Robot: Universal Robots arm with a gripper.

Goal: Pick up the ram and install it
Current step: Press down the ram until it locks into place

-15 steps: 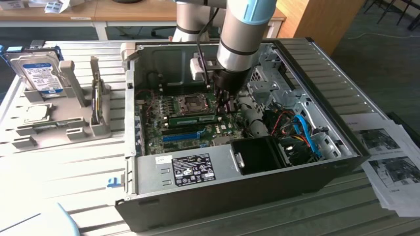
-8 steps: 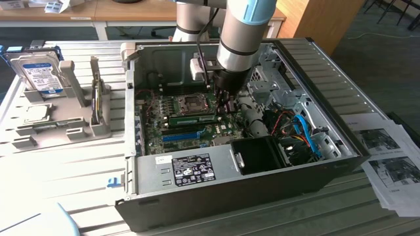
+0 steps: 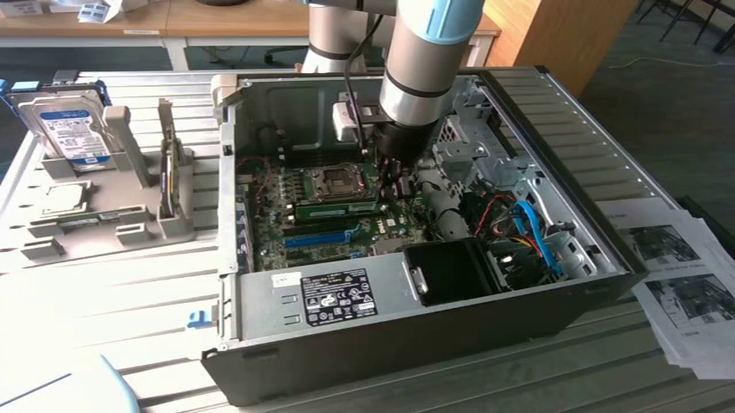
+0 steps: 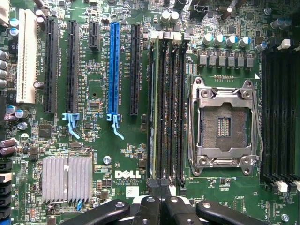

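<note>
— Ram [image 3: 336, 208]: where is it?
— Seated flat in a slot on the green board [image 3: 301, 225] inside the open steel case [image 3: 402, 331], just beside the square metal socket [image 4: 224, 126].
— And the arm [image 3: 423, 60]?
— Reaching straight down into the case, grey tube with a blue band. Its black end effector [image 4: 160, 187] points at the slot ends, fingers pressed together, holding nothing.
— Anything smaller?
— A long blue plastic slot [image 4: 113, 70] and a ribbed heatsink [image 4: 67, 178].
</note>
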